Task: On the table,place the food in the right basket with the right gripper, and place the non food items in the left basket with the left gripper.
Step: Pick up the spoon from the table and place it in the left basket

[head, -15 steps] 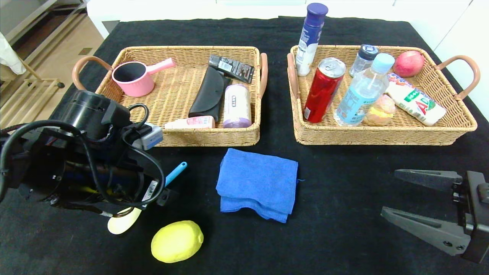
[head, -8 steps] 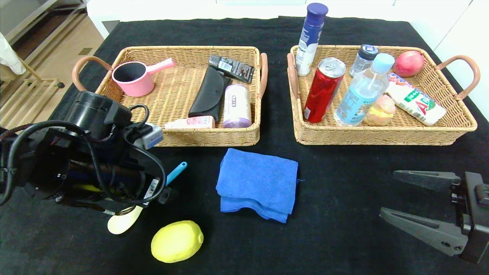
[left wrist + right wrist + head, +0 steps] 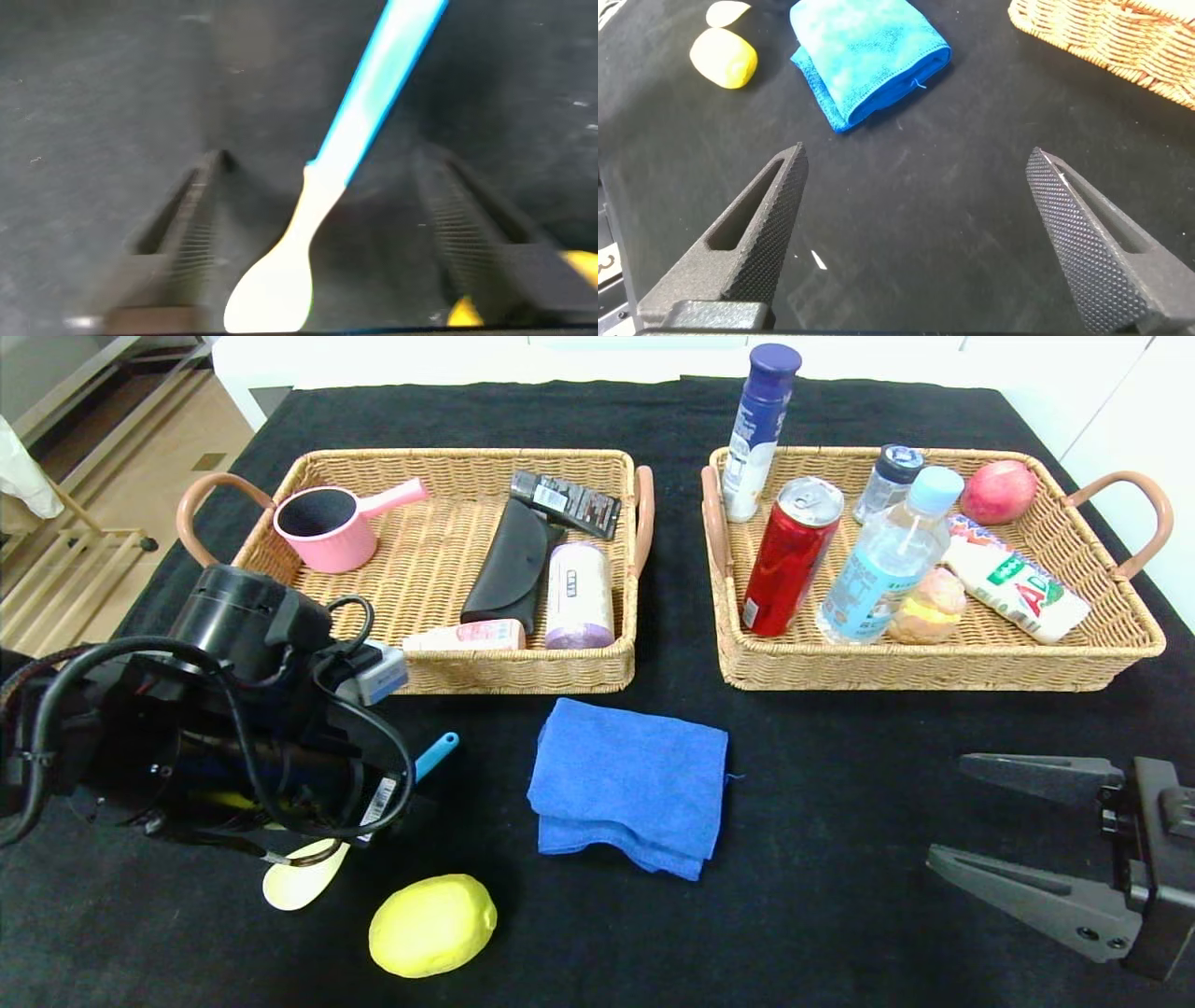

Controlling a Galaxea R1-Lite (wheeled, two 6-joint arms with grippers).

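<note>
Baskets: two wicker trays are counted on the table (image 3: 822, 933); the left basket (image 3: 523, 674) and the right basket (image 3: 934, 670) are set side by side at the far half.
Loose items: three are counted on the cloth in front of the baskets: one spoon (image 3: 301, 883), one blue cloth (image 3: 627, 786), one lemon (image 3: 432, 925).
Right basket contents: one red can (image 3: 789, 558) and one water bottle (image 3: 885, 560) are seen among other packages.
Left basket contents: one pink bottle (image 3: 467, 636) is laid along the near wall.
Left gripper (image 3: 322, 238): lowered over the spoon; the jaws are spread, the spoon neck (image 3: 329, 173) is bracketed between the fingers (image 3: 187, 243), no contact is seen.
Right gripper (image 3: 920, 233): held wide apart above bare cloth at the near right, nothing gripped.
Lemon position: just beside the spoon bowl, on the near side.
</note>
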